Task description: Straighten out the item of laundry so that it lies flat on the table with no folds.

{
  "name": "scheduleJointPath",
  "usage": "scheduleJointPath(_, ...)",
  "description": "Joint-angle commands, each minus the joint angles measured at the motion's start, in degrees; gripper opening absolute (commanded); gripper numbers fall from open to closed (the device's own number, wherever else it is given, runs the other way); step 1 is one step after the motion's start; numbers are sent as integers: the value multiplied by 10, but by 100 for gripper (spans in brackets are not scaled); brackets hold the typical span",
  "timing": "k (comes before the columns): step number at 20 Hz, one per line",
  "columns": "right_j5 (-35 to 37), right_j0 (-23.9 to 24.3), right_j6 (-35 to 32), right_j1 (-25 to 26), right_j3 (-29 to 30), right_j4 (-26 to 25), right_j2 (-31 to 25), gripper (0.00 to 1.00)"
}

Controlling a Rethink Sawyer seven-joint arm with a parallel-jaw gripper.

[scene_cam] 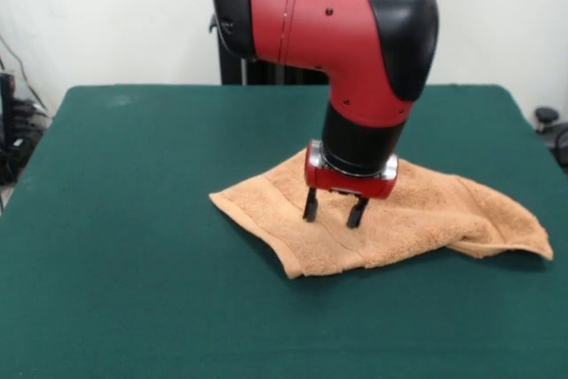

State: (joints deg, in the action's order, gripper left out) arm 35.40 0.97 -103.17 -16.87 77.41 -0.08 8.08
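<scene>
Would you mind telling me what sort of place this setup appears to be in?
Probably a robotics lab or test room: a red and black arm with its open end effector over a towel on a green felt table, before a bare white wall.

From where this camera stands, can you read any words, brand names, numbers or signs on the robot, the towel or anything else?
None can be read.
Red and black arm: no lettering or logo shows on its shell.
Gripper: no markings show.
Orange-tan towel: no tag or print shows from this side.
Green table: bare of any label.
</scene>
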Motion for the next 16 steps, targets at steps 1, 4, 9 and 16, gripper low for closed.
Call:
scheduleJointPath(1, -1, -16, -5, 64, -26, -26, -74, 100)
scheduleJointPath(4, 5, -18, -6, 64, -29, -26, -74, 100)
scheduleJointPath(9, 15, -19, -17, 37, 12, -22, -72, 100)
scheduleJointPath(16, 61, -24, -13, -62, 123, -26, -51, 100)
